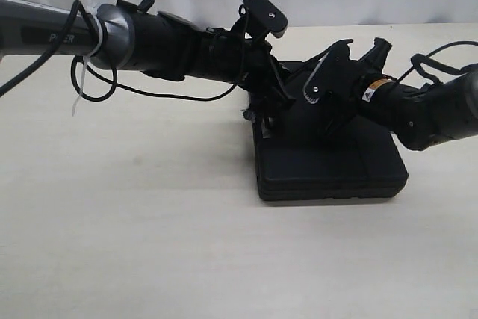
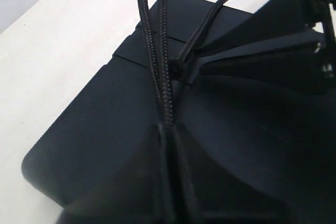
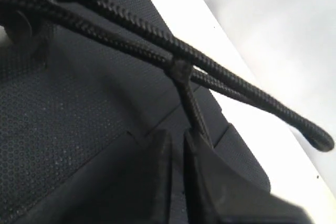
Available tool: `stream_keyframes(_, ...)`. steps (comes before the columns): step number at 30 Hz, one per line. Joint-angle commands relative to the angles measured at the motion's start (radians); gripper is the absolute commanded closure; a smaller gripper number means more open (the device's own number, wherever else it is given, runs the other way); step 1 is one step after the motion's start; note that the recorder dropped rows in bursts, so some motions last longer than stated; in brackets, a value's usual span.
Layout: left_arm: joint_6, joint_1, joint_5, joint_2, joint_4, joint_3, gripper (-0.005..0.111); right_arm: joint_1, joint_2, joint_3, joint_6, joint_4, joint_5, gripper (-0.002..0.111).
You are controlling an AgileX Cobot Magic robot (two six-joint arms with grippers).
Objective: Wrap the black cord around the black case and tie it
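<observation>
The black case [image 1: 328, 173] lies flat on the table, right of centre. Both grippers meet above its far left part. My left gripper [image 2: 169, 129] is shut on the black cord [image 2: 157, 61], two strands of which run side by side into its jaws over the case [image 2: 105, 108]. The strands cross at a small knot [image 2: 176, 66]. My right gripper [image 3: 178, 140] has its jaws nearly together on a single strand that comes down from the knot [image 3: 180, 69]. Above it, two cord strands [image 3: 147, 40] stretch across the case [image 3: 63, 119]. In the exterior view the arms hide part of the cord.
The left arm's thin cable loops [image 1: 93, 84] and a white zip tie [image 1: 78, 98] hang at the left. The beige table [image 1: 149, 244] stretches to the front and left of the case. A white backdrop stands behind.
</observation>
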Motion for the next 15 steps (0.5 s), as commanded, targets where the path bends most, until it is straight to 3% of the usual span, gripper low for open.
stream_keyframes(1, 0.003, -0.001, 0.001, -0.001, -0.007, -0.007, 0.107, 0.0, -0.004, -0.007, -0.006, 0.015, 0.02, 0.104)
stream_keyframes(15, 0.136, -0.001, 0.162, -0.001, -0.006, -0.007, 0.107, 0.0, -0.16, -0.007, 0.177, -0.01, 0.209, 0.104)
